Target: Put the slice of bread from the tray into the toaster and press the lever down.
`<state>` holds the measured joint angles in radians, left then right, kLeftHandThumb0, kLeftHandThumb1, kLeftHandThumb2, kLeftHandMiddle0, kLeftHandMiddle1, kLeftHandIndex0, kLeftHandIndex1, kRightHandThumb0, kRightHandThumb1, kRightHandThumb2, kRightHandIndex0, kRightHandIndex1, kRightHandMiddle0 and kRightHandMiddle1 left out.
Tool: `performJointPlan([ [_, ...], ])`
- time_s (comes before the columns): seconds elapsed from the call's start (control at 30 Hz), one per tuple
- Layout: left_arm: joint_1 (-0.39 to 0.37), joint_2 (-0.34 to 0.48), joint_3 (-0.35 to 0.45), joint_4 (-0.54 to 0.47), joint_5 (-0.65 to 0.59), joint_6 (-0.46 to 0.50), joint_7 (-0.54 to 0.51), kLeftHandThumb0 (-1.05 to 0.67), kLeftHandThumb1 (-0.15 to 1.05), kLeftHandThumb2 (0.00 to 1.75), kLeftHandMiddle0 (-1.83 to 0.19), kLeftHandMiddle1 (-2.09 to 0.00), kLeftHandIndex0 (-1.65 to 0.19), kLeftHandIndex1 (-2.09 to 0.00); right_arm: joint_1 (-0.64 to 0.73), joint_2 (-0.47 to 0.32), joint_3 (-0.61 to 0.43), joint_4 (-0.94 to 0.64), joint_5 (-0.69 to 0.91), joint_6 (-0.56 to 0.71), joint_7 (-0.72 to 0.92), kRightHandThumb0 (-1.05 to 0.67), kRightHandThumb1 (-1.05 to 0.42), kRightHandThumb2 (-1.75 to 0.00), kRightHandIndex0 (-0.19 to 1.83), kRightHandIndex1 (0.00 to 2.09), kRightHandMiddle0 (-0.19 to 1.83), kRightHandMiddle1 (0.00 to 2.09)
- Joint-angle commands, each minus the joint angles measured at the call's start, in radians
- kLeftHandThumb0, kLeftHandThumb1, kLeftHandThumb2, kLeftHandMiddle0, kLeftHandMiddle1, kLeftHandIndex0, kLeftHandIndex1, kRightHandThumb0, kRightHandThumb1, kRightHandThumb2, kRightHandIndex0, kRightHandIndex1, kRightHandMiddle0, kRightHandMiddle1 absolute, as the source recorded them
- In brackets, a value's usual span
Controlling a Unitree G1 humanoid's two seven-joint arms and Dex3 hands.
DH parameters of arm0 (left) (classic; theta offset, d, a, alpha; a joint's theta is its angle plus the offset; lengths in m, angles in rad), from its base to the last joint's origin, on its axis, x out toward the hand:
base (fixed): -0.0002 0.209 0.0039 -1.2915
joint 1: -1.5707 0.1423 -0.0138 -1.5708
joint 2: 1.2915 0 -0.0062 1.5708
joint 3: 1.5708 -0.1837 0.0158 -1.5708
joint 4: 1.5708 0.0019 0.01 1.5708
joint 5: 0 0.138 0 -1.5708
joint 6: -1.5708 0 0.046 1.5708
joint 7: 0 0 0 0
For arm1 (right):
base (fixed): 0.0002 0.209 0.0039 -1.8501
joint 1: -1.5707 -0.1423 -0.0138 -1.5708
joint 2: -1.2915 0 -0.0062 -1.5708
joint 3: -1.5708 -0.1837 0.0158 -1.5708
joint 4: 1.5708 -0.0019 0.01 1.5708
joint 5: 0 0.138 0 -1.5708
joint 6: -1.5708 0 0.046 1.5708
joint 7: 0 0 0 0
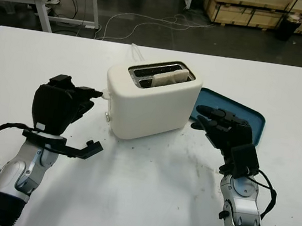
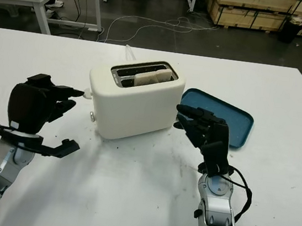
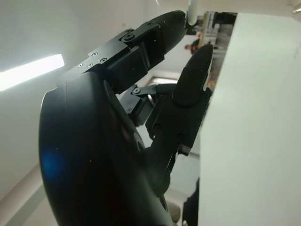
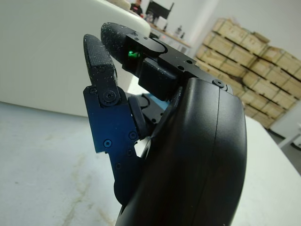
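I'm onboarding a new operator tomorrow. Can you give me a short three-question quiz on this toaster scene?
1. True or false: the slice of bread is already standing in a slot of the toaster.
2. Which hand is at the toaster's lever? A) left hand B) right hand C) a person's hand
3. Fill in: the blue ____ lies on the table behind the right hand.

Key
1. True; the tray holds no bread.
2. A. The left hand reaches its fingertips to the lever on the toaster's end; the right hand, open, is beside the other end, holding nothing.
3. tray
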<state>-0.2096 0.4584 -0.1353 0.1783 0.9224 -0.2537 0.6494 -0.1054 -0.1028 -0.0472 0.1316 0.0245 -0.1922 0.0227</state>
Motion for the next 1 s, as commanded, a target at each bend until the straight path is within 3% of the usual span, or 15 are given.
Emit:
performJointPlan([
  [0.0,-0.035,0.019,-0.022,0.037,0.03,-0.022,0.047,-0.22,0.72,0.0,-0.77,-1.34,-1.19,-0.05,-0.002,0.006,-0.005,0.0,0.007,-0.005,0.006,-0.47,-0.85,0.0,1.02,0.79,1.23,0.01],
  [0.37,-0.086,0.017,-0.065,0.123,0.013,-0.062,0.136,-0.2,0.7,0.0,-0.78,-1.4,-1.19,-0.04,0.001,0.002,0.003,0.023,-0.01,-0.009,0.013,-0.48,-0.85,0.0,1.04,0.76,1.23,0.01],
  [0.97,-0.079,0.013,-0.072,0.123,-0.008,-0.073,0.117,-0.15,0.7,0.0,-0.82,-1.35,-1.21,-0.04,0.009,0.005,0.001,0.011,-0.007,0.004,0.024,-0.48,-0.85,0.0,1.05,0.73,1.23,0.0],
])
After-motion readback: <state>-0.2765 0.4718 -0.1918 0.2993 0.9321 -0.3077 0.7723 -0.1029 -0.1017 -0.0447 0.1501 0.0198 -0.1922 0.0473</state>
